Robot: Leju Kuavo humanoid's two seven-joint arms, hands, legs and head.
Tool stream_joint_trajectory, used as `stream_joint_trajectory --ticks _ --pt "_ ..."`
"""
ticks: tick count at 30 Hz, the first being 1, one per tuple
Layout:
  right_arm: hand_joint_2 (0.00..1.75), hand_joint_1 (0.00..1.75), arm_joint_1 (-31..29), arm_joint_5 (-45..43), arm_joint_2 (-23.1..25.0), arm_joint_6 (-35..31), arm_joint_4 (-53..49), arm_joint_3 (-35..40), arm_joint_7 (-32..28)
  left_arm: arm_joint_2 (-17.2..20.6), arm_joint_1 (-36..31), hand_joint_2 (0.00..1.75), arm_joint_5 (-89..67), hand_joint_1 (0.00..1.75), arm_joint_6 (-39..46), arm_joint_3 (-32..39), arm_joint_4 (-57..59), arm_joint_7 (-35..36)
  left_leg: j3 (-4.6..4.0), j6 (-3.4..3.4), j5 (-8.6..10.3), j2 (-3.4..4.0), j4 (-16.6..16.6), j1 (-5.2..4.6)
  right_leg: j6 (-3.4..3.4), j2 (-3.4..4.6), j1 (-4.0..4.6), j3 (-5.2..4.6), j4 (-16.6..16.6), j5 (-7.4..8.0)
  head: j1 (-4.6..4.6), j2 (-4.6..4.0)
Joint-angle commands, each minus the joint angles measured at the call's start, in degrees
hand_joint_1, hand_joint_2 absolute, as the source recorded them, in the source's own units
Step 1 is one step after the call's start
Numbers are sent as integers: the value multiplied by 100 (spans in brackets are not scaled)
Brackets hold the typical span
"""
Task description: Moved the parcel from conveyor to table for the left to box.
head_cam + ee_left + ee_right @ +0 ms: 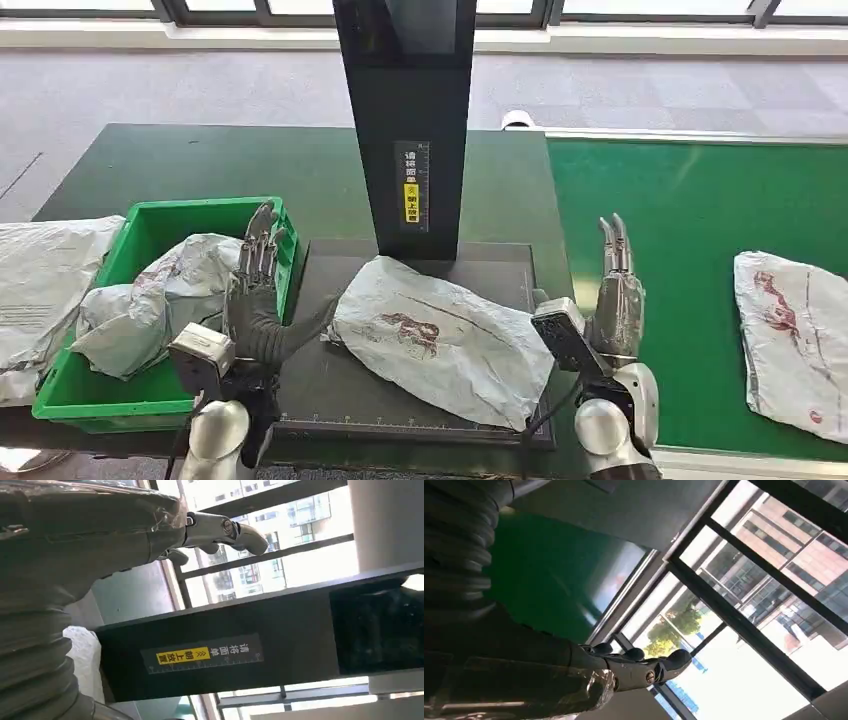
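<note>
The left robot hand (258,290) stands upright with its fingers straight and loosely apart, grasping nothing; its thumb reaches sideways toward the near edge of the parcel (440,338) and seems to touch it, though contact is hard to judge. The right robot hand (617,290) is likewise released, fingers straight and pointing up, just beside the parcel's other end and holding nothing. Between the two hands the parcel lies flat on a dark mat on the table (300,170): a soft, crumpled grey plastic mailer with a reddish print. Just outside the left hand sits a green plastic bin (150,225), rigid and rectangular, with a wrinkled grey bag (160,300) in it. Beyond the parcel rises a smooth black post (410,120) with a yellow label. Outside the right hand, on the matte green conveyor (690,230), lies another grey mailer (795,335).
</note>
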Motion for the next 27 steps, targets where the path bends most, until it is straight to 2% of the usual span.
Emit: stream_joint_trajectory --ticks 1,4,5,6,7,8,10,14,19,21,27 --pt "175 0 -92 -18 100 -1 68 -328 14 187 -223 175 -1 0 20 -113 339 18 0 2 4 -6 -3 -1 0 -3 -1 2 -3 2 0 0" --pt "175 0 -92 -18 100 -1 68 -328 14 187 -223 175 -1 0 20 -113 339 18 1 3 7 -8 -8 -1 0 -3 0 4 -10 6 0 0" --pt "175 0 -65 -88 277 -721 -139 -533 -563 526 -338 175 -721 0 -19 -491 708 738 0 3 6 -8 -6 -2 0 -4 -1 2 -5 4 0 0" --pt "175 0 0 -52 304 -1261 -145 -524 -659 404 -563 175 -1339 0 236 -586 1462 773 0 2 4 -6 -3 -1 0 -3 -1 1 -2 2 0 0" --pt "175 0 88 80 368 -1318 -313 -579 -632 310 -861 175 -1471 0 562 -625 2421 446 4 3 13 -27 -14 -3 -1 -22 -3 10 -11 4 0 0" --pt "175 0 124 118 410 -1318 -389 -618 -643 276 -1000 175 -1468 0 692 -638 2847 243 10 3 17 -41 -18 -8 0 -37 -8 16 -13 1 0 0" --pt "175 0 133 121 407 -1318 -400 -614 -639 265 -1029 175 -1459 0 721 -635 2934 194 9 5 21 -57 -21 -11 1 -50 -11 18 -17 3 0 0" --pt "175 0 118 120 407 -1318 -376 -625 -642 293 -1026 175 -1468 0 699 -636 2858 231 5 6 10 0 -9 -6 -3 1 -6 4 -7 11 0 0" --pt "175 0 109 120 415 -1318 -360 -635 -656 304 -983 175 -1479 0 697 -650 2751 239 1 6 17 -9 -14 -2 -1 -3 -1 3 -16 18 0 0" --pt "175 0 159 65 915 -1318 -689 -1314 -1279 317 -1062 175 -1870 0 789 -751 3015 668 2 9 24 -7 -25 0 -1 2 1 3 -28 26 0 0" --pt "175 0 273 -155 1211 -1318 -1284 -1651 -1364 291 -1384 175 -2712 0 964 -1051 3968 1068 1 6 14 -17 -11 -4 -2 -11 -4 3 -10 12 0 0"
